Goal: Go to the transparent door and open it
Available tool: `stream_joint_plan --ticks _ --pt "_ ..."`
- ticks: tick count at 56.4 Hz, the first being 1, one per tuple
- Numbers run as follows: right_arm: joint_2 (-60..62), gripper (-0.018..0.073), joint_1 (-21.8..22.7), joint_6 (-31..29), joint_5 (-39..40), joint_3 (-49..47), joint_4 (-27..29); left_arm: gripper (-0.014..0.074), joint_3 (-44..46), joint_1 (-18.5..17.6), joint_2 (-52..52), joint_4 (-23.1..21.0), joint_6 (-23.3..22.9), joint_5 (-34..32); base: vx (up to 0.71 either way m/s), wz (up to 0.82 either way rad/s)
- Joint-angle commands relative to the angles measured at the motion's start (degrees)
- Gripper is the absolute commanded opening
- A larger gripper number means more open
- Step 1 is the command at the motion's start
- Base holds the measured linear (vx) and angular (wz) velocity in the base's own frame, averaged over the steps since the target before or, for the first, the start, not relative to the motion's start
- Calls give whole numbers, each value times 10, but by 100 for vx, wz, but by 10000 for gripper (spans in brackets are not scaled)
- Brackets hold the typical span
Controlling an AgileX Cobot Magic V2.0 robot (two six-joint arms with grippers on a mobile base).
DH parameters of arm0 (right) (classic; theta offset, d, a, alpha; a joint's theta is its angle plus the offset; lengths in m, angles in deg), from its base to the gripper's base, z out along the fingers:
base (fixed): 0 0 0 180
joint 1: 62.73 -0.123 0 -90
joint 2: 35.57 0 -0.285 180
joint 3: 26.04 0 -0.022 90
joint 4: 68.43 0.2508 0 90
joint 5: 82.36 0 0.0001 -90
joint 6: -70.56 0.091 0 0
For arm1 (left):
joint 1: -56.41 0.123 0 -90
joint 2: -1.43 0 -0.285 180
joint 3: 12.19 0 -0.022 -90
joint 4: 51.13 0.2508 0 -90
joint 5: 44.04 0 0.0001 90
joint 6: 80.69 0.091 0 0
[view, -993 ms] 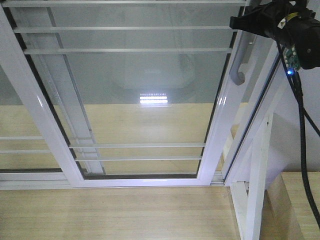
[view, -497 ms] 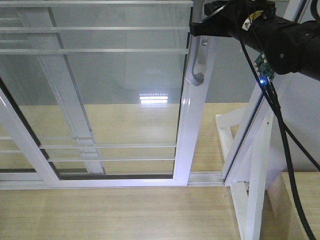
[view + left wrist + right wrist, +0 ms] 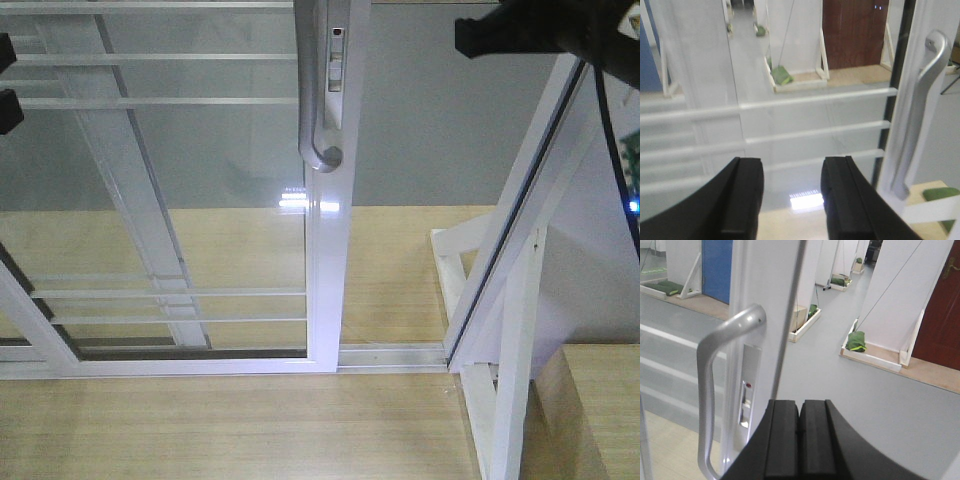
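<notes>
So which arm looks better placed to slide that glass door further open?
Probably the right: the right gripper, shut, sits near the handle of the transparent door. The left gripper, open, faces barred glass, handle off to its side.

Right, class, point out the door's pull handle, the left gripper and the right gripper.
pull handle point(image 3: 308, 100), front view, on its straight grey shaft.
left gripper point(image 3: 791, 167), left wrist view, the gap midway between its open fingertips.
right gripper point(image 3: 800, 407), right wrist view, the seam where its shut fingertips meet.
</notes>
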Motion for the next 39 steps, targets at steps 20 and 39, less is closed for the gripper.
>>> stream_joint_plan --ticks 20,39 --pt "226 -6 1 -12 70 210 -3 418 22 -138 188 -2 -1 -266 0 0" --pt "238 -6 1 -34 65 217 -3 418 95 -157 354 -7 -4 -382 0 0"
